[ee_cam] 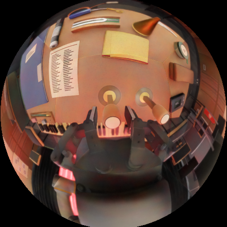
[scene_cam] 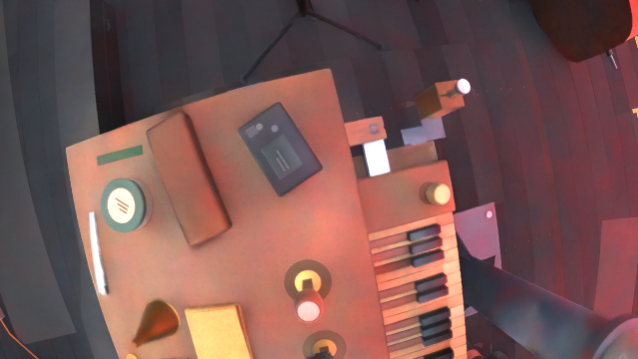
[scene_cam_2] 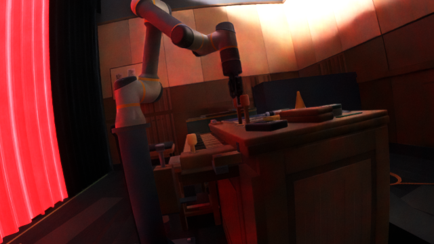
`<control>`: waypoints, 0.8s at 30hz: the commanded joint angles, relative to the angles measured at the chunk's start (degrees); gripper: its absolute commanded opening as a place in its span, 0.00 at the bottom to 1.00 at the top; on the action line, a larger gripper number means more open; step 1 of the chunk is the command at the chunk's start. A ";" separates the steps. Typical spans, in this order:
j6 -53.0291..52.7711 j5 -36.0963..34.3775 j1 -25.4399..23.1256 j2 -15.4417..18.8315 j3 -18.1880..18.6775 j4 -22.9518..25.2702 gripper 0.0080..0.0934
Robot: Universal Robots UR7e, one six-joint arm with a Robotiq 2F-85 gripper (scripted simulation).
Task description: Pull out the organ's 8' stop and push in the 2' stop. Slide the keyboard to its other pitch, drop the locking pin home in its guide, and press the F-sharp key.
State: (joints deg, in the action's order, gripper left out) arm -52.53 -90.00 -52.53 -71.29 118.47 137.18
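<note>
On the organ's wooden top, two stop knobs rise from brass rings close to the keyboard (scene_cam: 418, 289). My gripper (ee_cam: 111, 115) is open, with its fingers on either side of the left stop knob (ee_cam: 112, 118) as the wrist camera sees it, and it holds nothing. The other stop knob (ee_cam: 159, 113) stands to the right of it, raised on its stem (scene_cam: 308, 304). The keyboard runs along the top's edge. A round brass knob (scene_cam: 436, 193) sits on the block at the keyboard's end. A pin with a white head (scene_cam: 462, 86) sticks out of a small wooden block beyond it.
Behind the stops lie a yellow book (ee_cam: 126, 46), a printed sheet (ee_cam: 63, 68), a brass cone (ee_cam: 145, 24) and a blue folder (ee_cam: 32, 73). A dark tuner (scene_cam: 279, 148), a wooden block (scene_cam: 188, 184) and a round green dial (scene_cam: 122, 205) sit further along the top.
</note>
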 commanded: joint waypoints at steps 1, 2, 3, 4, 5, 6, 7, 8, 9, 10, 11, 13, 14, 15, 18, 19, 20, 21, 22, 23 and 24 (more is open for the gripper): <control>0.00 0.00 0.00 -0.04 -0.02 0.03 0.59; 0.00 0.00 0.00 -0.04 -0.02 0.03 0.59; 0.00 0.00 0.00 -0.04 -0.02 0.03 0.59; 0.00 0.00 0.00 -0.04 -0.02 0.03 0.59; 0.00 0.00 0.00 -0.03 -0.02 0.03 0.59; 0.00 0.00 0.00 -0.03 -0.02 0.03 0.59; 0.00 0.00 0.00 -0.03 -0.02 0.03 0.59; 0.00 0.00 0.00 -0.03 -0.02 0.03 0.58; 0.00 0.00 0.00 -0.03 -0.02 0.03 0.56; 0.00 0.00 0.00 -0.03 -0.02 0.03 0.53; 0.00 0.00 0.00 -0.03 -0.02 0.03 0.51; 0.00 0.00 0.00 -0.03 -0.02 0.03 0.46; 0.00 0.00 0.00 -0.03 -0.02 0.03 0.44; 0.00 0.00 0.00 -0.03 -0.02 0.03 0.42; 0.00 0.00 0.00 -0.03 -0.02 0.03 0.35; 0.00 0.00 0.00 -0.03 -0.02 0.03 0.32; 0.00 0.00 0.00 -0.03 -0.02 0.03 0.30; 0.00 0.00 0.00 -0.03 -0.02 0.03 0.28; 0.00 0.00 0.00 -0.03 -0.02 0.03 0.25; 0.00 0.00 0.00 -0.03 -0.02 0.03 0.23; 0.00 0.00 0.00 -0.03 -0.02 0.03 0.21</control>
State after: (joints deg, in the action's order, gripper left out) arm -52.53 -90.00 -52.53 -71.31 118.47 137.17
